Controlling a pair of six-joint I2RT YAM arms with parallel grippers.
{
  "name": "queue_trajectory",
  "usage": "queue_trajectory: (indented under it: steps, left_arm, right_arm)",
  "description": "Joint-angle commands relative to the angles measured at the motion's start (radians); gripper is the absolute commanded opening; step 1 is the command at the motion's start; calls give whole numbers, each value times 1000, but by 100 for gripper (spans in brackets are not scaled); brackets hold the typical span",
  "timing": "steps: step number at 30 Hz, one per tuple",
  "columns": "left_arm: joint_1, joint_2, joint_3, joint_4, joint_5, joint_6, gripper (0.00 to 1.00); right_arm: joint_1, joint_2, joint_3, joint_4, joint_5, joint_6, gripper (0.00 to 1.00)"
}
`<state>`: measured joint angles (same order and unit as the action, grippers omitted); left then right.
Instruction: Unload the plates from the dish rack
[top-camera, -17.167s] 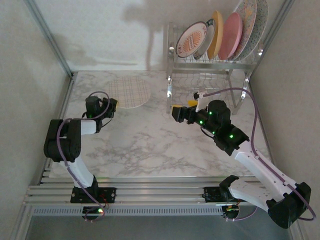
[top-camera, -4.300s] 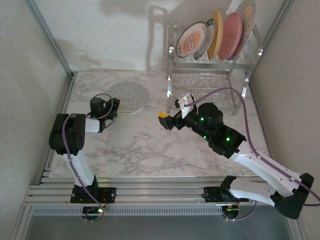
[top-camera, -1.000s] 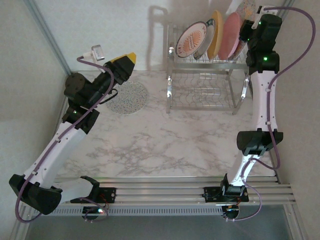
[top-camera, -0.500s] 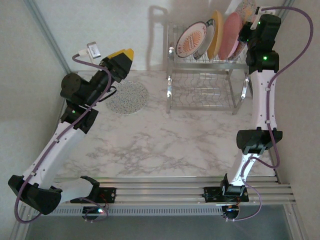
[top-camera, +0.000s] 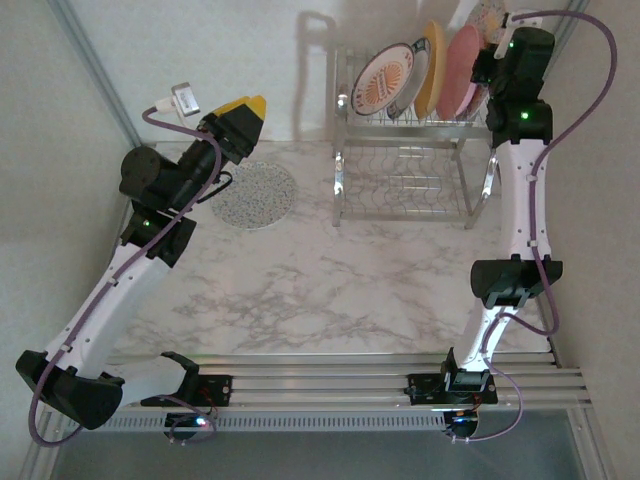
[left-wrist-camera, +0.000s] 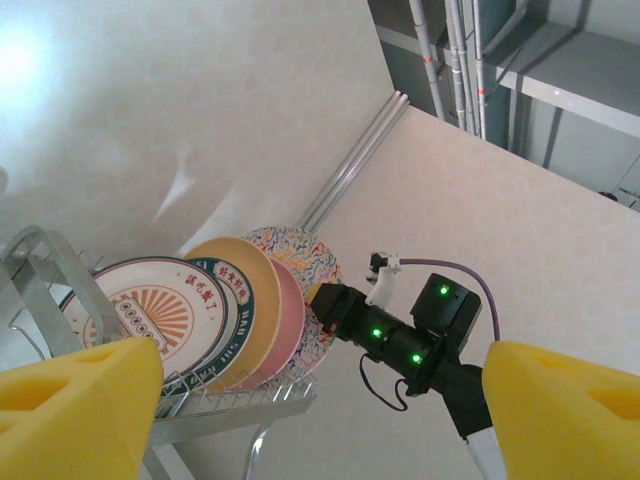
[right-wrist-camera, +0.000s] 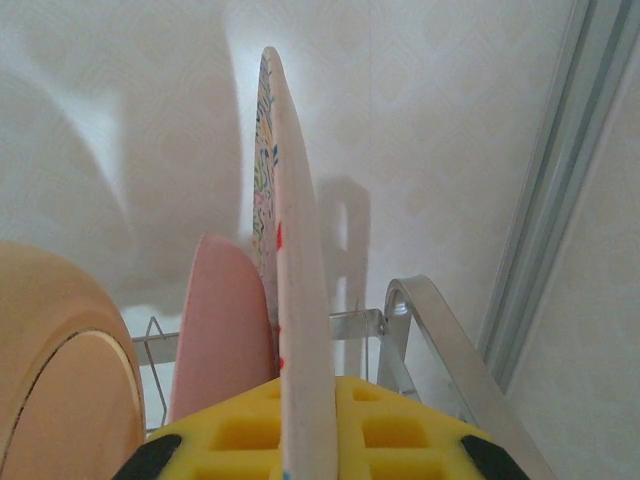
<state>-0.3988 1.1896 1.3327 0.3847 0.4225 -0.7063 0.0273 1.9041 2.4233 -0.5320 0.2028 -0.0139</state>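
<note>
With our right gripper (right-wrist-camera: 306, 428) clamping the speckled plate (right-wrist-camera: 296, 250) at the three-o'clock end of the dish rack (top-camera: 341, 185) and left gripper (left-wrist-camera: 320, 400) gaping wide, we are planning a straight lift.

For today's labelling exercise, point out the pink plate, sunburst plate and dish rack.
pink plate (top-camera: 460, 75), top external view, face.
sunburst plate (top-camera: 383, 82), top external view, centre.
dish rack (top-camera: 339, 190), top external view, left leg.

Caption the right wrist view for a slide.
Right gripper shut on the floral-speckled plate in the dish rack, pink plate alongside.

Six plates (top-camera: 385, 80), one dish rack (top-camera: 405, 126)
</note>
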Motion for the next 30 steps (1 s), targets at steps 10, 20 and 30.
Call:
queue_trajectory:
  steps: [10, 20, 30]
  left_arm:
    - [-11, -30, 23, 34, -8, 13, 83]
    - [-11, -24, 17, 47, -4, 3, 82]
    - [-11, -27, 10, 62, -1, -7, 82]
  right_arm:
    - [47, -17, 76, 54, 200, -126, 0]
    - [52, -60, 70, 121, 247, -187, 0]
    - [52, -90, 86, 149, 276, -210, 0]
